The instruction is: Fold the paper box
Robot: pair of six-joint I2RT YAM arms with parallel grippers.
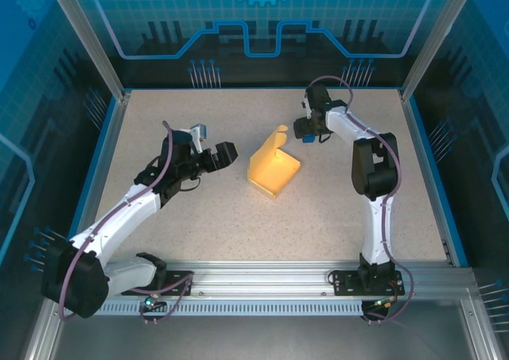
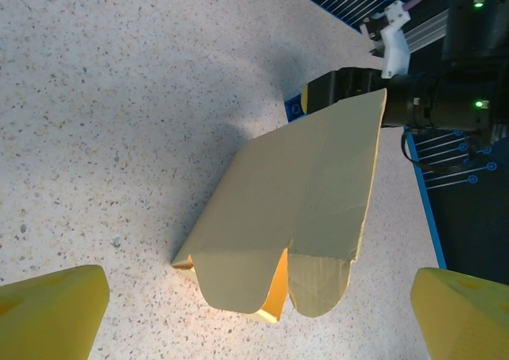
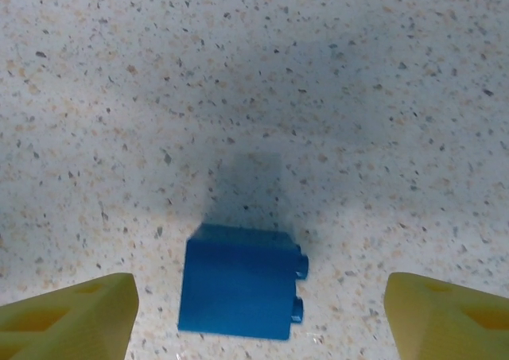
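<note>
Straddling a blue block [image 3: 238, 284] without touching it, right gripper [image 1: 305, 130] open; left gripper [image 1: 213, 145] wide open, facing half-folded paper box [image 1: 274, 168].

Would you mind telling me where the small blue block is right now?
In the right wrist view, the blue block lies on the speckled table between the right pincer's open fingers, touching neither.

The left arm [image 1: 119, 213] stretches forward and inward, the left gripper [image 1: 224, 154] held level with jaws spread wide. The right arm [image 1: 371, 169] folds at the elbow, the right gripper [image 1: 306, 132] pointing down, its fingers [image 3: 71, 316] well apart.
</note>
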